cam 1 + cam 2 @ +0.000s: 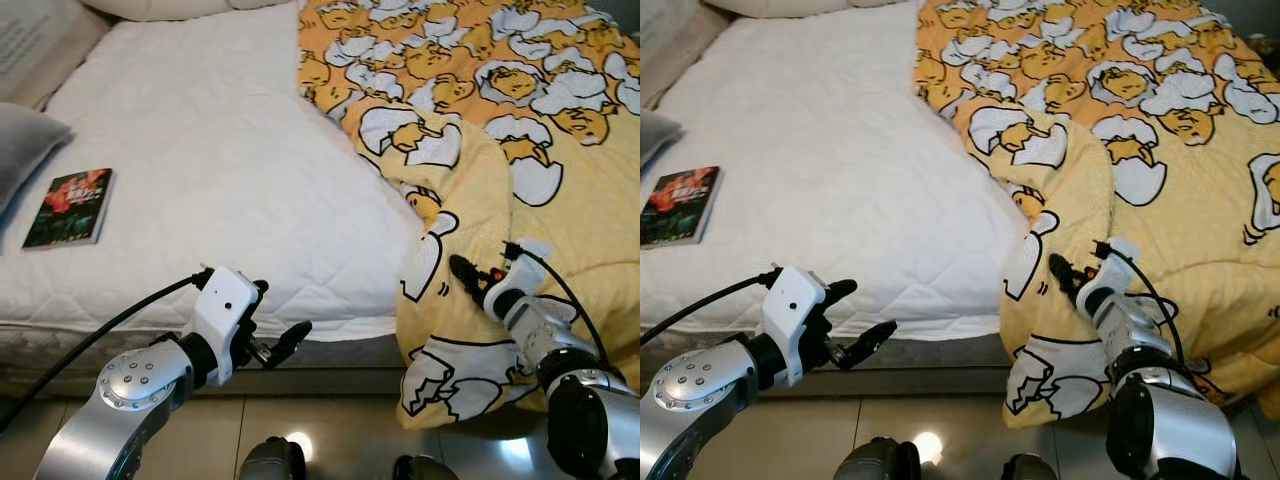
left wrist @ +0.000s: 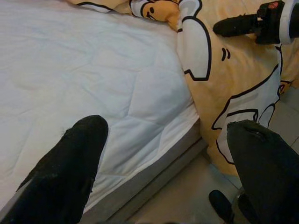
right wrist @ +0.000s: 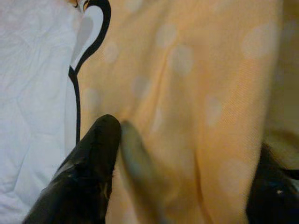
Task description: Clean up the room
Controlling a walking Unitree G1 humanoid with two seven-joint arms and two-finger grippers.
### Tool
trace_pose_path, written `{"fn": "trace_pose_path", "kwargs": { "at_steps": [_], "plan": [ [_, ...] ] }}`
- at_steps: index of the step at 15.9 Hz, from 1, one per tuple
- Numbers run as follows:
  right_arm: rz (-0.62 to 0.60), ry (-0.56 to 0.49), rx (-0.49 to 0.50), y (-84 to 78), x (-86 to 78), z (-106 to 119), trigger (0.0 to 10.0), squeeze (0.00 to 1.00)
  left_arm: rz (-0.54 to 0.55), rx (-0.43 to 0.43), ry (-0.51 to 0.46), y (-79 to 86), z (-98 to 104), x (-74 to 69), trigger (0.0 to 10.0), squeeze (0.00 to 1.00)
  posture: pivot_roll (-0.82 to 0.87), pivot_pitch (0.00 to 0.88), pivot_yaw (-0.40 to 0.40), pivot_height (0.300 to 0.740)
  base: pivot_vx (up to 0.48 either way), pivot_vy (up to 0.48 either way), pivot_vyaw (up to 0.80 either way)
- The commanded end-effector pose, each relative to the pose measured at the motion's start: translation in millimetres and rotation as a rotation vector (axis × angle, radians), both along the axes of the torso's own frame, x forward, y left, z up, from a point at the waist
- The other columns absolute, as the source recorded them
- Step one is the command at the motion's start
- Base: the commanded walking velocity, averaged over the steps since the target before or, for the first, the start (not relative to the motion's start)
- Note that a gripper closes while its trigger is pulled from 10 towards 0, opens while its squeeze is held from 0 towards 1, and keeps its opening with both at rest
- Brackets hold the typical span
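Observation:
A yellow blanket (image 1: 520, 120) printed with cartoon chicks in eggshells covers the right half of the bed, and its bunched edge hangs over the front side toward the floor. My right gripper (image 1: 475, 275) is open against that hanging fold; in the right wrist view its two fingers (image 3: 93, 158) stand wide apart with yellow cloth between them. My left gripper (image 1: 283, 310) is open and holds nothing, hovering just in front of the bed's front edge, left of the blanket. A book (image 1: 68, 207) with a dark red cover lies flat on the white mattress cover (image 1: 220, 170) at the far left.
A grey pillow (image 1: 20, 150) sits at the bed's left edge beyond the book. The grey bed base (image 1: 340, 352) runs under the mattress, with shiny floor tiles (image 1: 330, 430) below it. A pale pillow (image 1: 160, 8) lies at the head of the bed.

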State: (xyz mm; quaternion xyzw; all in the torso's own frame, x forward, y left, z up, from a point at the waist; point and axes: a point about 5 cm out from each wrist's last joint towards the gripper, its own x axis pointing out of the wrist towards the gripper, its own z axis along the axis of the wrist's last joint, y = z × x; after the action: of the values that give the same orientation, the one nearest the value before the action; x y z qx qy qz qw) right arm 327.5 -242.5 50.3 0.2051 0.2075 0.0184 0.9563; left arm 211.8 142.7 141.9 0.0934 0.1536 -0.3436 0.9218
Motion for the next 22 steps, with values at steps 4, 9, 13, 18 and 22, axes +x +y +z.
{"fn": "trace_pose_path", "kwargs": {
  "at_steps": [4, 9, 13, 18, 22],
  "plan": [
    [0.006, -0.026, 0.020, 6.5, 1.2, 0, 0.0, 0.00, 0.006, 0.022, -0.006, 1.0, -2, 5.8, 10.0, 0.00, 0.16, 0.096, 0.108, 0.740, 0.000, 0.000, 0.00],
    [0.002, -0.051, -0.010, 8.5, 4.5, 4, 0.0, 0.00, 0.013, 0.012, -0.027, -2.4, -3, 12.8, 10.0, 0.00, 0.14, 0.069, 0.096, 0.740, 0.000, 0.000, 0.00],
    [0.014, -0.043, -0.023, 10.2, 4.1, 2, 0.0, 0.00, 0.018, 0.001, -0.032, -4.7, -5, 17.8, 10.0, 0.00, 0.13, 0.053, 0.085, 0.740, 0.000, 0.000, 0.00],
    [0.029, -0.052, -0.036, 18.8, 10.1, 7, 0.0, 0.00, 0.027, -0.001, -0.022, -5.1, -11, 23.9, 10.0, 0.00, 0.11, 0.028, 0.075, 0.740, 0.000, 0.000, 0.00],
    [0.223, -0.116, -0.077, 57.6, 22.1, 17, 0.0, 0.00, 0.009, -0.025, -0.012, -6.5, -12, 25.9, 10.0, 0.00, 0.10, 0.023, 0.069, 0.740, 0.000, 0.000, 0.00]
  ]
}}
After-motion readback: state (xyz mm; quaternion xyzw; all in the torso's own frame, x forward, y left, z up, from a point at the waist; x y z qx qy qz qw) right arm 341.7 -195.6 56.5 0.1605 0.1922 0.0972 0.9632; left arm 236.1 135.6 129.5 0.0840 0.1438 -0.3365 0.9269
